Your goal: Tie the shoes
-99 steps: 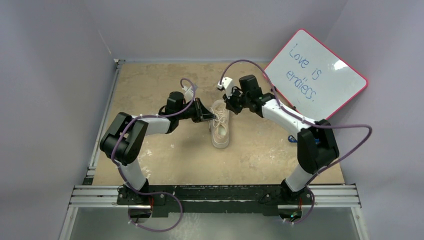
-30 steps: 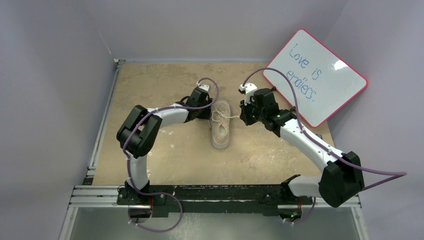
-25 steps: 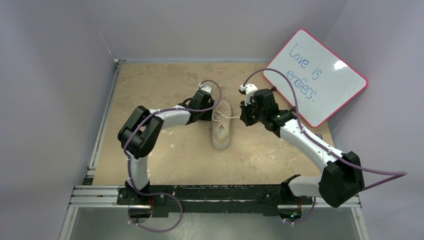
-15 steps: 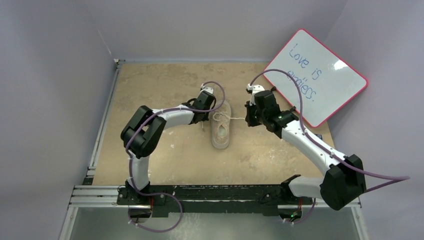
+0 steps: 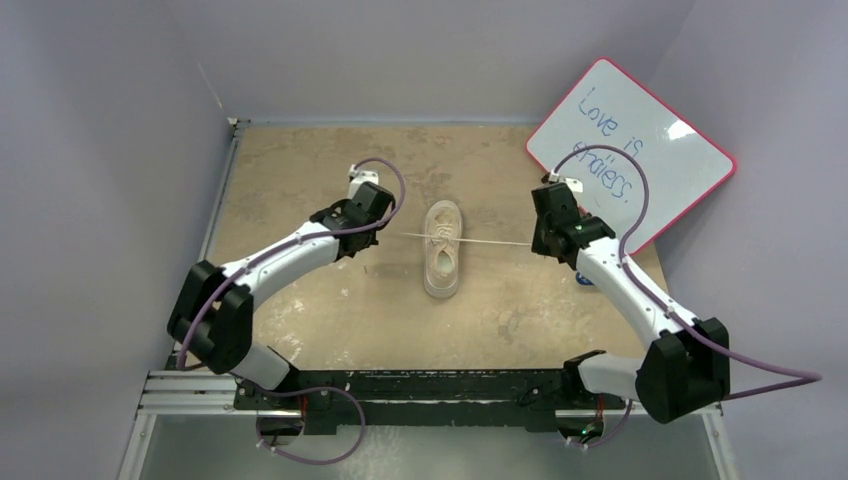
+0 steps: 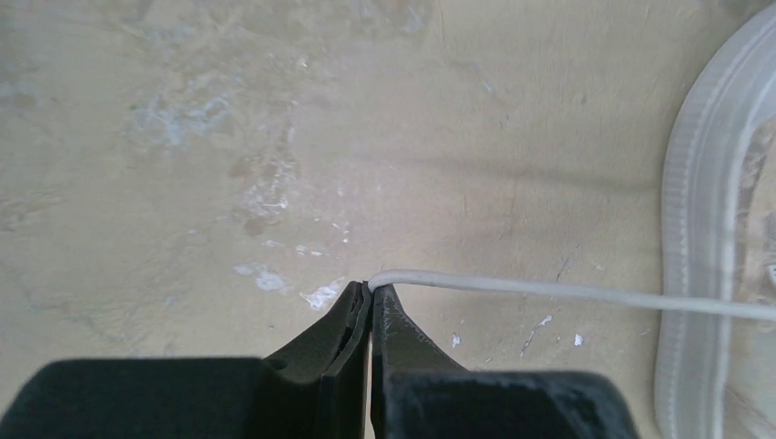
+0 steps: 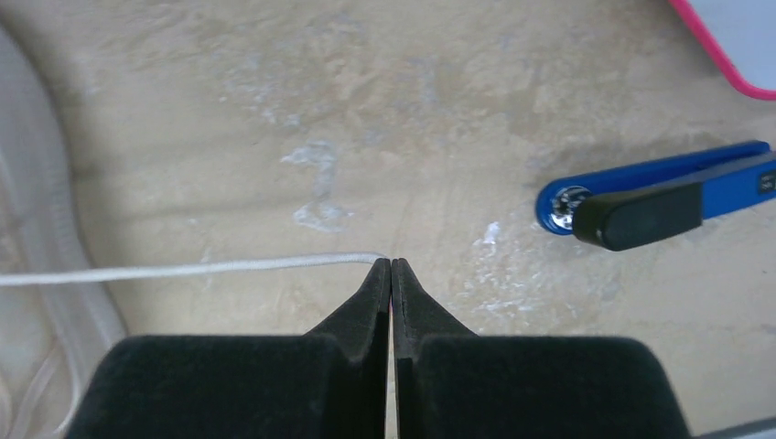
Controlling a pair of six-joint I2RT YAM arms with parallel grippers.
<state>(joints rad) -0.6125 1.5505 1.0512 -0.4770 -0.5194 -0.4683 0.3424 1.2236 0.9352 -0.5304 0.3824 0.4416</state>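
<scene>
On the tan worktop (image 5: 330, 300), flanking the cream canvas sneaker (image 5: 441, 248), left gripper (image 6: 369, 291) and right gripper (image 7: 391, 265) each clamp a cream lace (image 6: 567, 293) end; both laces taut.

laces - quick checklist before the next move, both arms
1. Left fingers shut on the left lace end: ok, though pinched only at the very tips.
2. Right fingers shut on the right lace end: ok, also a tip pinch.
3. Both lace ends run straight and taut out from the sneaker: ok.
4. Sneaker sits sole-down on the table, between the arms: ok.
5. Knot over the eyelets cinched down: cannot tell, too small in the top view.
6. Blue stapler apart from the right fingers and the lace: ok.
</scene>
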